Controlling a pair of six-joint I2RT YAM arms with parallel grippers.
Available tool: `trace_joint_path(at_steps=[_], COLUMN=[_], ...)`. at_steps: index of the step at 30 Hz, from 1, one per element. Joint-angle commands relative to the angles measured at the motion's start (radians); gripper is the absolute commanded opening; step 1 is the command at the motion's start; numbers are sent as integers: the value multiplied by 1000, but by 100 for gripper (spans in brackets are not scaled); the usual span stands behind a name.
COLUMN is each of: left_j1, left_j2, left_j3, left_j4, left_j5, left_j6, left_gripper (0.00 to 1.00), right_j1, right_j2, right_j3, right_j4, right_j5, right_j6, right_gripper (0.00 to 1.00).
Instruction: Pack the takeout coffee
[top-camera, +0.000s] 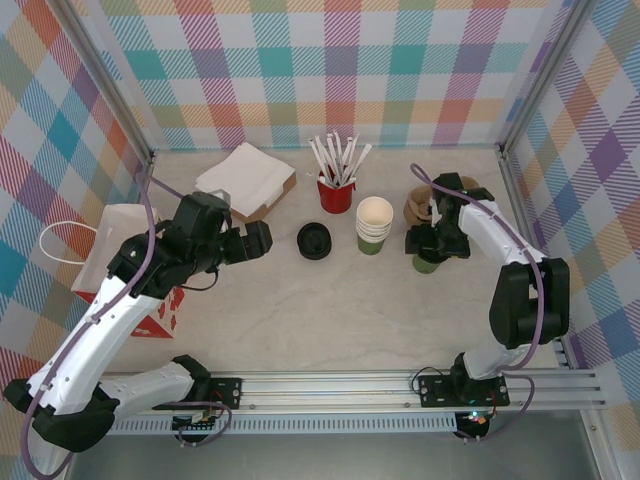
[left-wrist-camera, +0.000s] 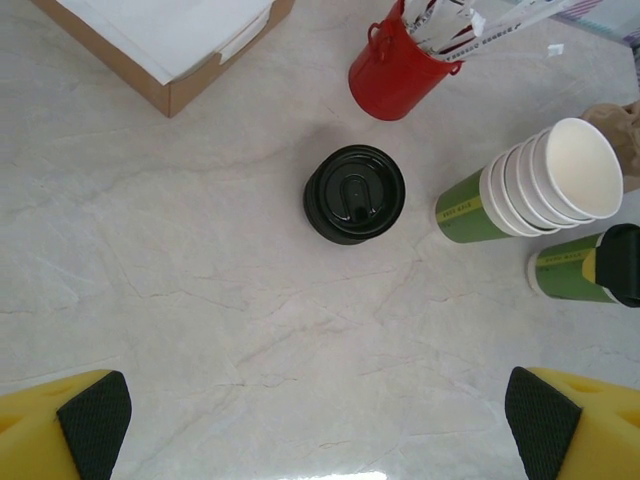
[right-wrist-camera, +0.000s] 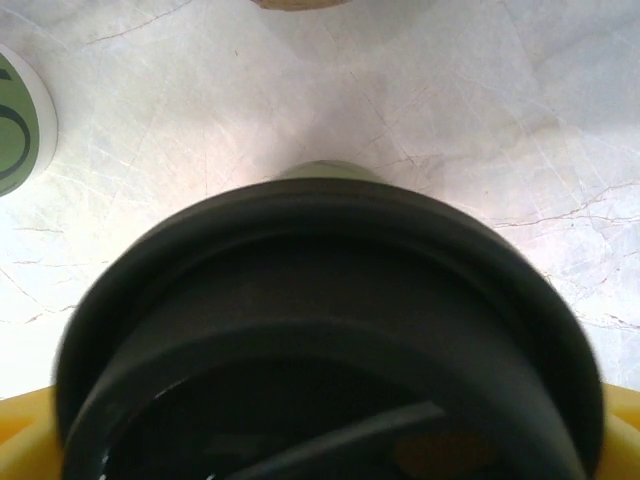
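Low, right gripper straddles takeout coffee

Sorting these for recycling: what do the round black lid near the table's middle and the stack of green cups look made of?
The round black lid looks like glossy moulded plastic: sharp highlights and a pressed recess on top. The stack of green cups looks like matte paper, white inside, with thin rolled rims; any lining can't be judged.
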Motion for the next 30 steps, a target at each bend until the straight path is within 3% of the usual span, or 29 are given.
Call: trace_joint_path(at_steps=[1,9,15,24,30], left_j1=[14,57,200,536,686], left_j2=[15,116,218,200,172], left_j3=[78,317,515,364,221], left_j4=[-59,-239,-455,-384,-262], left_j5=[-48,-122,-194,-204,-92], left_j6=[24,111,228,353,424], left_gripper=[98,100,100,100,100], right_j1=[-9,-10,-10,-9,-10], right_j2=[-7,-130,-321,-436,-444], right_j3=[23,37,24,22,-13], right_j4=[-16,-68,-68,-79,-77], right_j5=[0,-20,9,-56,-73], right_j6=[-22,-15,3,-3,-14], right_gripper=[99,100,100,99,98])
